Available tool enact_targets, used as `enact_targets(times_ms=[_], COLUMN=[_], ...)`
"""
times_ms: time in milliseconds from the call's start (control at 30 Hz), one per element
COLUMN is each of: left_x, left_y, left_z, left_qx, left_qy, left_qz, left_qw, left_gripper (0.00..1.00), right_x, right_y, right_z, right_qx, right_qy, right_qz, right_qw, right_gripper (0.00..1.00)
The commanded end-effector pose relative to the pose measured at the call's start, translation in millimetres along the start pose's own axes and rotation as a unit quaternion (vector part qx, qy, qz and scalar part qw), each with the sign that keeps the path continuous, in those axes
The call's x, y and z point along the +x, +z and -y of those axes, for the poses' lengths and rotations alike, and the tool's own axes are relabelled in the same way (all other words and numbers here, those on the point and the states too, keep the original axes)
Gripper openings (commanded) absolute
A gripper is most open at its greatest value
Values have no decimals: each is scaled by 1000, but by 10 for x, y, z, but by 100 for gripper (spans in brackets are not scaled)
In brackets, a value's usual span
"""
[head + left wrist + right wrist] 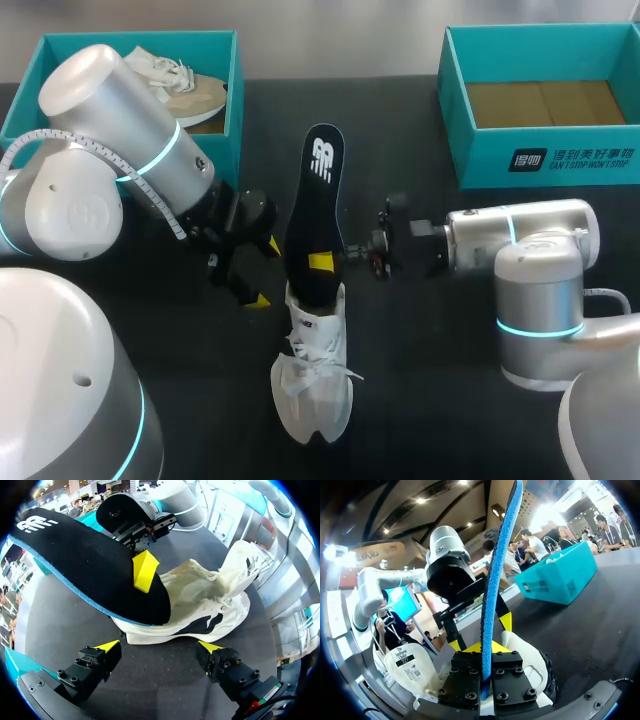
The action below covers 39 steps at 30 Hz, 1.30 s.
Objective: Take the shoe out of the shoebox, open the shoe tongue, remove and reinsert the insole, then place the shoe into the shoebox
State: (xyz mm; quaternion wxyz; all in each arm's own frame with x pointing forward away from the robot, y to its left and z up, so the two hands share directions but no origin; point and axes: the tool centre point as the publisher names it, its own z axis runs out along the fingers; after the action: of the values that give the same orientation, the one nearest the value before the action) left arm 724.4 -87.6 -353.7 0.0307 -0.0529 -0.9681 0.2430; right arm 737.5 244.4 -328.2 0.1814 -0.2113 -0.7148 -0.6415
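So closest to the camera in the head view, bottom middle of the frame, the white shoe (312,395) lies on the black table (450,400) with its toe pointing at the bottom edge and its laces loose. It's out of both boxes.

Just above it the black insole (318,200) runs from the shoe's opening up toward the middle of the frame. Its lower end is right at the opening, but I can't tell how far in it goes.

The right gripper (335,262) comes in from the right side and is clamped on the insole, with one yellow tip showing against the black. Its own wrist view backs this up: the insole (495,580) is seen edge-on, a blue strip pinched between the fingers of the right gripper (487,652), with the shoe (530,660) just beyond them.

The left gripper (265,272) sits left of the insole with its fingers spread apart and nothing in them. In its wrist cam the left gripper (159,647) has the shoe (200,595) just ahead of it, standing on its sole, and the insole (85,565) slants over the opening.

Further back, the upper left shoebox (140,38) has a second shoe (185,85) in it. The upper right shoebox (545,160) shows its brown floor.
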Motion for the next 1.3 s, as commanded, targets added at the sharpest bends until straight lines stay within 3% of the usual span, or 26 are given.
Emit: enact_targets(times_ms=[33, 1300], left_x=[-1, -1], left_y=[9, 9], left_z=[-6, -6], left_qx=[0, 0], left_qy=[0, 0], left_qz=[0, 0], left_qw=[1000, 1000], left_gripper=[100, 100], right_x=[-1, 148], right_y=[21, 120], right_z=[60, 603], right_qx=[1, 23], right_qy=[10, 105], right_qz=[4, 12], right_qw=[1000, 994], right_gripper=[0, 0])
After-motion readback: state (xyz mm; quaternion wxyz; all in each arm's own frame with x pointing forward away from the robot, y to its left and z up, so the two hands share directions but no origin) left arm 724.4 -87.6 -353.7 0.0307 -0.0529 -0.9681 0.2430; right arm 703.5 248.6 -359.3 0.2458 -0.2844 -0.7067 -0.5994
